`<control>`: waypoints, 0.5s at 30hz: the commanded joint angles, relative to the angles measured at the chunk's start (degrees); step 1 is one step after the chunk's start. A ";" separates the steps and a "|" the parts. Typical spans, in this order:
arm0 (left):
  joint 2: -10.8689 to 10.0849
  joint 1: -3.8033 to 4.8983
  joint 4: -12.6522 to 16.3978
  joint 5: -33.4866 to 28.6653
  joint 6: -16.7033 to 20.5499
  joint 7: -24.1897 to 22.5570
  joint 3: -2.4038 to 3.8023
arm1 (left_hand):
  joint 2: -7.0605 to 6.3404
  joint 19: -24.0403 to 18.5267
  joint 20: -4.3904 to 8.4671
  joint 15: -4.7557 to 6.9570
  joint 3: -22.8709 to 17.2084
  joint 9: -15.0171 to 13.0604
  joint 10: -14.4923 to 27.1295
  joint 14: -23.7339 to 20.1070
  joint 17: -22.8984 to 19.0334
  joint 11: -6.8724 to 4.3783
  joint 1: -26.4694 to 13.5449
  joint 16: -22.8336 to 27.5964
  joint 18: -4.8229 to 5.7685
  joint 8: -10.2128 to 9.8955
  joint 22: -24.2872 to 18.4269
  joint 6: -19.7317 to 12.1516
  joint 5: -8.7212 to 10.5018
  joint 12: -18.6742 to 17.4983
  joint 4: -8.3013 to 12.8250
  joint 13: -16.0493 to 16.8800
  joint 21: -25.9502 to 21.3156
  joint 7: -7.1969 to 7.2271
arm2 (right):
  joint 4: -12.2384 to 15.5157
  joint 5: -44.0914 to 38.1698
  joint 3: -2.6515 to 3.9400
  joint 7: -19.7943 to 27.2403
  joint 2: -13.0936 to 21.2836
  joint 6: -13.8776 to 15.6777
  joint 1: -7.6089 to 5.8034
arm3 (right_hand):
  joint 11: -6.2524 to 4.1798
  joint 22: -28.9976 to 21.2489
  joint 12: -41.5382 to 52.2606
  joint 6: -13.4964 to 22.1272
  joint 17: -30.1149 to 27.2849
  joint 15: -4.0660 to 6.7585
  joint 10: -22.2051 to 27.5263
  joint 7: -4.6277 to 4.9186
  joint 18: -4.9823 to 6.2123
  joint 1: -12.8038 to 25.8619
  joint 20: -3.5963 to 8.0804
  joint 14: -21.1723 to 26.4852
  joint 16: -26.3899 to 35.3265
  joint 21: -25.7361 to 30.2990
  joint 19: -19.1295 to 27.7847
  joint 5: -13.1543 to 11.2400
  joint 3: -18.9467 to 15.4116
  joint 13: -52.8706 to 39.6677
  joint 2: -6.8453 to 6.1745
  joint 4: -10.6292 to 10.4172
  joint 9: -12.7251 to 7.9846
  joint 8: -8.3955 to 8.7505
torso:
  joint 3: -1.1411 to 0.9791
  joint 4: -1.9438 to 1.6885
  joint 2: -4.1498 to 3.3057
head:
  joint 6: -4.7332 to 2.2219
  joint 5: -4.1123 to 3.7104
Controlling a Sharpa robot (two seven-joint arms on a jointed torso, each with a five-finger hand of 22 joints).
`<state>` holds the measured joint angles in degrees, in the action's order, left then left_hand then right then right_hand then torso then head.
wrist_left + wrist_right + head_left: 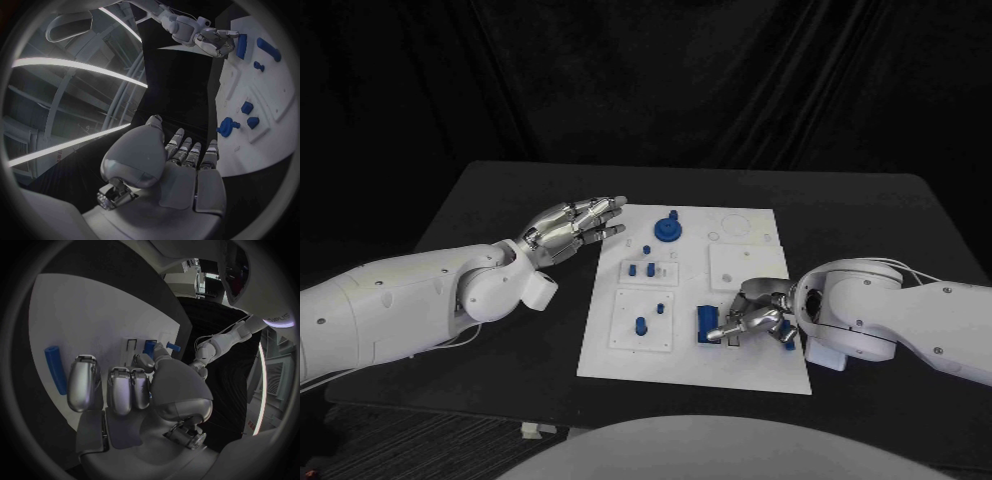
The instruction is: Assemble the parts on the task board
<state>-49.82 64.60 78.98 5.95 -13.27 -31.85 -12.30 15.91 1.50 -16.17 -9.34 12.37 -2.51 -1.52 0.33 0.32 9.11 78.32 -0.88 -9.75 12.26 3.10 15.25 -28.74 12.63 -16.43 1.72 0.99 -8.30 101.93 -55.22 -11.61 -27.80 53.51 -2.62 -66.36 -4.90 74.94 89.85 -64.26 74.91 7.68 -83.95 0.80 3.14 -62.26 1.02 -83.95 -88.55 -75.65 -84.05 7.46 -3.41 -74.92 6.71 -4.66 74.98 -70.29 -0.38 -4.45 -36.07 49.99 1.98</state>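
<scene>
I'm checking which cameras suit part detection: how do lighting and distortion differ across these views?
Head view: dark surroundings, the white task board stands out, blue parts crisp, edges straight. Left wrist view: fisheye bends the board's edge, bright light streaks curve behind the left hand. Right wrist view: right hand looms large and hides part of the board, whose edge also curves.

Matt white task board (733,350) on a matt black counter (877,215); blue parts (669,231) look plastic; hands' fingers (596,212) glossy metal
</scene>
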 commanded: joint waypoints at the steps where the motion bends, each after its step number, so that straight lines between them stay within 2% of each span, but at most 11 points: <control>1: 0.07 -0.13 0.02 0.06 -1.03 -0.53 0.05 | 0.21 0.06 -0.26 -0.25 -0.32 -0.09 -0.10 0.03 0.06 0.36 0.25 -0.28 -0.56 0.03 0.01 0.39 -0.32 0.30 0.05 0.05 0.31 -1.10 | 0.15 -0.45 -0.31 -1.84 0.25 -0.91 0.53 | -0.33 10.87 0.15 -1.76 10.57 0.42 -6.05 -2.35 0.01 -3.31 0.52 -5.21 0.13 0.29 -1.32 -0.39 -0.22 -15.08 1.88 0.54 7.75 -1.33 | 0.00 0.00 -0.01 | 0.01 -0.01; 5: 0.08 -0.13 -0.01 0.06 -1.08 -0.50 0.05 | 0.19 0.07 -0.27 -0.27 -0.42 -0.09 -0.10 0.02 0.06 0.38 0.43 -0.28 -0.56 0.02 0.02 0.40 -0.47 0.29 0.13 0.05 0.32 -1.12 | 0.75 -0.45 -0.31 -1.44 0.85 -0.16 0.57 | -0.26 10.91 0.15 -1.19 10.68 0.38 -6.05 -2.28 -0.03 -3.18 0.48 -5.24 0.09 0.16 -1.37 -1.35 -0.94 -15.08 0.63 0.96 7.53 -0.71 | 0.00 0.00 0.00 | 0.01 0.16; 8: 0.07 -0.13 -0.04 0.06 -1.12 -0.47 0.05 | 0.18 0.08 -0.27 -0.28 -0.46 -0.08 -0.09 0.03 0.07 0.39 0.51 -0.30 -0.55 0.01 0.02 0.39 -0.53 0.29 0.16 0.04 0.33 -1.12 | 1.59 -0.45 -0.31 -0.73 1.75 1.17 0.57 | -0.24 10.90 0.15 -0.08 10.64 0.37 -6.05 -2.26 -0.01 -3.15 0.47 -5.23 0.10 0.21 -1.36 -1.93 -1.41 -15.08 -0.11 1.24 7.09 0.38 | 0.00 0.00 0.00 | 0.01 0.24; 10: 0.06 -0.14 -0.06 0.06 -1.15 -0.44 0.05 | 0.18 0.08 -0.27 -0.28 -0.46 -0.08 -0.09 0.03 0.07 0.39 0.51 -0.30 -0.55 0.01 0.02 0.39 -0.53 0.29 0.16 0.04 0.33 -1.12 | 2.14 -0.28 -0.30 -0.25 2.36 2.18 0.55 | -0.21 10.87 0.15 3.08 10.68 0.35 -6.05 -2.21 0.00 -2.49 0.44 -5.24 0.08 0.29 -1.34 -2.38 -1.97 -15.08 -0.41 0.90 5.78 3.46 | 0.00 0.00 0.00 | 0.01 0.30; 11: 0.07 -0.14 -0.09 0.06 -1.19 -0.42 0.05 | 0.18 0.08 -0.27 -0.28 -0.46 -0.08 -0.09 0.03 0.07 0.39 0.51 -0.30 -0.55 0.01 0.02 0.39 -0.53 0.29 0.16 0.04 0.33 -1.12 | 2.54 0.16 -0.30 0.04 2.81 2.84 0.49 | -0.20 10.89 0.15 4.88 10.83 0.34 -6.05 -2.20 -0.01 -2.07 0.41 -5.27 0.03 0.24 -1.36 -2.39 -2.28 -15.08 -0.47 0.63 4.83 5.55 | 0.00 0.00 0.00 | 0.01 0.34; 13: 0.10 -0.15 -0.14 0.06 -1.25 -0.38 0.05 | 0.18 0.09 -0.27 -0.28 -0.49 -0.08 -0.10 0.02 0.06 0.40 0.55 -0.29 -0.55 0.01 0.04 0.40 -0.57 0.31 0.17 0.05 0.33 -1.12 | 3.08 1.55 -0.29 0.45 3.51 3.75 0.17 | -0.18 10.88 0.15 6.66 10.95 0.31 -6.05 -2.18 0.00 -1.78 0.41 -5.29 -0.02 0.28 -1.35 -2.37 -2.55 -15.08 -0.50 0.43 3.70 7.87 | 0.00 -0.01 0.00 | 0.01 0.34; 14: 0.11 -0.15 -0.15 0.06 -1.28 -0.37 0.05 | 0.18 0.09 -0.27 -0.28 -0.49 -0.08 -0.10 0.02 0.06 0.40 0.55 -0.29 -0.55 0.01 0.04 0.40 -0.57 0.31 0.17 0.05 0.33 -1.12 | 3.27 2.46 -0.29 0.62 3.82 4.15 -0.12 | -0.15 10.89 0.15 9.29 11.03 0.30 -6.05 -2.14 0.00 -1.34 0.39 -5.30 -0.05 0.27 -1.36 -2.33 -2.99 -15.08 -0.58 0.12 1.69 11.73 | 0.00 -0.01 0.01 | 0.01 0.35; 15: 0.12 -0.16 -0.16 0.06 -1.31 -0.35 0.05 | 0.17 0.09 -0.27 -0.28 -0.51 -0.09 -0.10 0.02 0.06 0.41 0.59 -0.30 -0.55 0.01 0.04 0.40 -0.60 0.32 0.19 0.05 0.33 -1.13 | 3.48 3.66 -0.29 0.81 4.20 4.58 -0.58 | -0.15 10.90 0.15 10.11 11.09 0.29 -6.05 -2.09 -0.01 -1.15 0.36 -5.32 -0.08 0.23 -1.38 -2.23 -3.15 -15.08 -0.51 -0.06 0.79 13.32 | 0.00 0.00 0.00 | 0.01 0.39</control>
<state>-49.78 64.58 78.80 5.95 -13.45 -31.68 -12.28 15.93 1.50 -16.17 -9.33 12.22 -2.50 -1.52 0.33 0.33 9.11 78.34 -0.88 -9.75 12.26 3.10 15.25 -29.07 12.63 -16.27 1.72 1.00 -8.30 105.06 -54.49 -12.00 -27.46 57.42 -1.03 -66.43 -4.92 74.93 89.86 -54.73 74.91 7.67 -83.92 -1.53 3.13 -64.77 1.02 -83.95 -88.55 -75.65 -84.05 5.26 -6.19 -74.93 6.88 -4.75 74.66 -57.81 -0.38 -4.45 -36.07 49.99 2.33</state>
